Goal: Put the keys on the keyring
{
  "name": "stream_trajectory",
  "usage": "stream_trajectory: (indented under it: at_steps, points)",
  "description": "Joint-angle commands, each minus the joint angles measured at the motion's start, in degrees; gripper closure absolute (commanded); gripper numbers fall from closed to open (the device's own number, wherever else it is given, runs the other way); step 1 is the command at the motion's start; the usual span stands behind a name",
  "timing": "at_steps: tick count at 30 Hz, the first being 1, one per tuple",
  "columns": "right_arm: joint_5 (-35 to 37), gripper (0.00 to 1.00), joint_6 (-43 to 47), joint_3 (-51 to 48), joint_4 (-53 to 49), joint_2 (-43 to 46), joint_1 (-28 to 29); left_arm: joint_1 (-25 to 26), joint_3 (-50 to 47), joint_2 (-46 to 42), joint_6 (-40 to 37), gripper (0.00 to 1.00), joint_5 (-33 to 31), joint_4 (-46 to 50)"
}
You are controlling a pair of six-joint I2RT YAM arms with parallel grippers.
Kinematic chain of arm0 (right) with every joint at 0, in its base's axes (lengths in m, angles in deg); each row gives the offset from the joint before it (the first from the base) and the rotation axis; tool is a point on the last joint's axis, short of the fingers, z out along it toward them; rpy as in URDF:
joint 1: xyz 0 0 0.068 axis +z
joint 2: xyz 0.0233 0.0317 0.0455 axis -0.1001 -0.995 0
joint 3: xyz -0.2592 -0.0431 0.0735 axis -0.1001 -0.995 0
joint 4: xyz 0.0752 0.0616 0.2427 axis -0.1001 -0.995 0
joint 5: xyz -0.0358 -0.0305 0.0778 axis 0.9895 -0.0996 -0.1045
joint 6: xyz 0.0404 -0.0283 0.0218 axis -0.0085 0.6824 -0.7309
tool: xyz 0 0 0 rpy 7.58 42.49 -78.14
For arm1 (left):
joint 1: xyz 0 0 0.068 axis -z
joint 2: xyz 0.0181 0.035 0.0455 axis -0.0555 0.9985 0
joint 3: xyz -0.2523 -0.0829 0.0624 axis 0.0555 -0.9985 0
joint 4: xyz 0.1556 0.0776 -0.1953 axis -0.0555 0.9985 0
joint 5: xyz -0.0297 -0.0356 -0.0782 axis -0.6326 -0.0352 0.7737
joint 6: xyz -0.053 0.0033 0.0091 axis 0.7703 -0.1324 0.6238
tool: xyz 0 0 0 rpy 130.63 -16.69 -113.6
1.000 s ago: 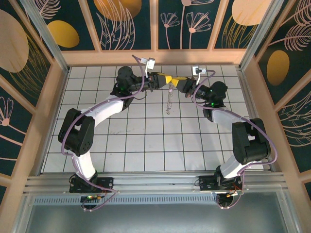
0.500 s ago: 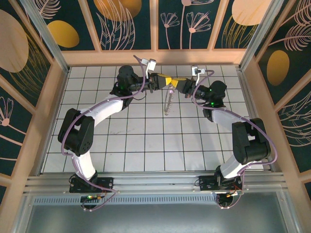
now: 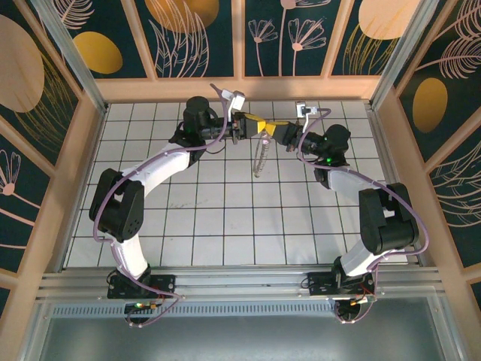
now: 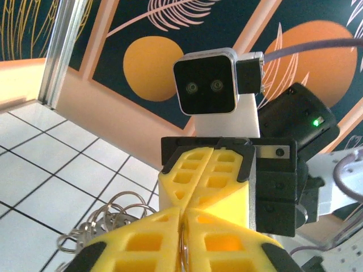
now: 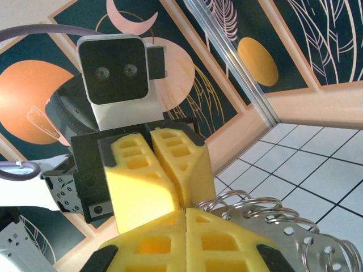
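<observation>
Both grippers meet tip to tip above the far middle of the tiled floor. The keyring (image 3: 260, 156) hangs down from that meeting point as a pale coiled strand. My left gripper (image 3: 258, 126) is slightly open, and a thin wire ring (image 4: 183, 241) shows between its yellow fingers. My right gripper (image 3: 269, 132) is shut against the same bunch. Several wire rings (image 5: 255, 204) fan out beside its fingers (image 5: 227, 238), carrying a perforated metal strip (image 5: 300, 243). The same rings (image 4: 116, 207) show in the left wrist view. The mauve-pink key shows at the top of the hanging strand.
The wooden back wall (image 3: 240, 89) runs close behind the two grippers. White tiles (image 3: 225, 218) spread between the arms and the metal rail (image 3: 240, 282) at the near edge. Lilac cables loop over both wrists.
The left wrist has turned slightly. The hanging keyring has swung a little. The right arm has hardly moved.
</observation>
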Motion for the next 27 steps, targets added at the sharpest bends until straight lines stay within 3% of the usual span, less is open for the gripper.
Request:
stream_trajectory:
  at_steps: [1, 6, 12, 20, 24, 27]
  points:
    - [1.3, 1.0, 0.4, 1.9, 3.0, 0.4, -0.2, 1.0, 0.9, -0.9, -2.8, 0.85, 3.9, 4.4]
    - [1.6, 1.0, 0.6, 1.6, 2.7, 0.6, -0.4, 1.0, 0.6, -1.0, -3.0, 0.89, 4.2, 4.4]
    - [1.6, 1.0, 0.3, 1.7, 3.1, 0.6, -0.4, 1.0, 0.3, -1.3, -3.3, 1.0, 4.1, 4.2]
    - [1.2, 1.0, -1.5, 2.1, 4.4, 0.6, -0.4, 1.0, -1.1, -1.2, -1.2, 1.0, 4.1, 0.3]
    - [2.9, 0.71, -1.7, 1.4, 4.1, 2.2, -1.0, 1.0, -2.5, -2.3, -0.2, 1.0, 2.2, -2.1]
    - [4.8, 0.59, -1.9, -0.1, 4.3, 4.4, -2.1, 1.0, -3.1, -3.1, 0.8, 1.0, 1.3, -3.5]
